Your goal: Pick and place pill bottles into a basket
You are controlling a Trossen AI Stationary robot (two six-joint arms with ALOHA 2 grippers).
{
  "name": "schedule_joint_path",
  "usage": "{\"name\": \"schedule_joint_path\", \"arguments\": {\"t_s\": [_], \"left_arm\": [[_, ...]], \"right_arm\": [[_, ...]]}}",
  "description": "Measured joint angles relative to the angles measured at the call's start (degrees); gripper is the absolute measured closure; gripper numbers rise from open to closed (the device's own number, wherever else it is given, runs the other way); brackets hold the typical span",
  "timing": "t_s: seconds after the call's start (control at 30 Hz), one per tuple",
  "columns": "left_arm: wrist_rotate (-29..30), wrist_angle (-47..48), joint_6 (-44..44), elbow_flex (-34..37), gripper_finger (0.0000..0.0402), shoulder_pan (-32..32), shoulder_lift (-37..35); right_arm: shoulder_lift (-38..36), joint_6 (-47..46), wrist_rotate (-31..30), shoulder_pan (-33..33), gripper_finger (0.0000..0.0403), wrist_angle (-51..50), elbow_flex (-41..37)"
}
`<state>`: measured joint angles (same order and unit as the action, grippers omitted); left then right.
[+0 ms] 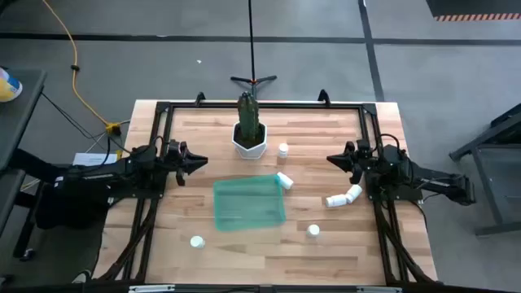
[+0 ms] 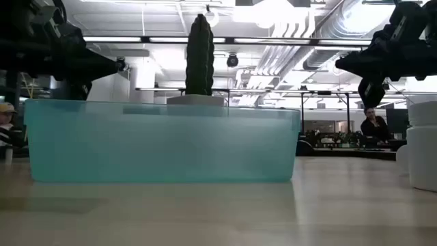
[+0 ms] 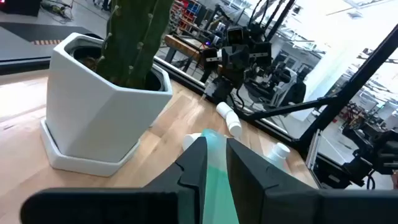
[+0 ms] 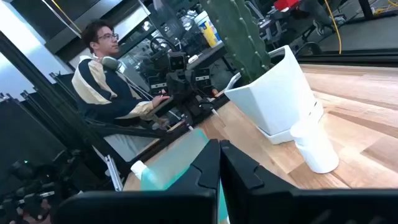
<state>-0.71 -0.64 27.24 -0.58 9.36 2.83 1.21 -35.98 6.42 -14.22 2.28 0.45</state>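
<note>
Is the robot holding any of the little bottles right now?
No. The left gripper and right gripper both hang empty at the table's sides, fingers nearly together.

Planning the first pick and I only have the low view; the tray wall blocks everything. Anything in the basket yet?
Observer: No. From the high view the basket is empty.
Operator: Bottles?
Observer: Six, all outside it. The closest bottle lies on its side by the basket corner towards the cactus pot and the right arm.
Operator: Arms?
Observer: The left tool and the right tool hover at opposite sides of the table, holding nothing.
</note>
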Motion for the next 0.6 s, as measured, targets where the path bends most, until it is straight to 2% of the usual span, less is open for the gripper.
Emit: {"name": "schedule_joint_path", "arguments": {"t_s": [0.6], "left_arm": [[0.79,-0.02,0.15,0.02,0.0305,-0.02,0.00]], "right_arm": [[0.00,3.44,0.15,0.00,0.0402,0.00,0.00]]}}
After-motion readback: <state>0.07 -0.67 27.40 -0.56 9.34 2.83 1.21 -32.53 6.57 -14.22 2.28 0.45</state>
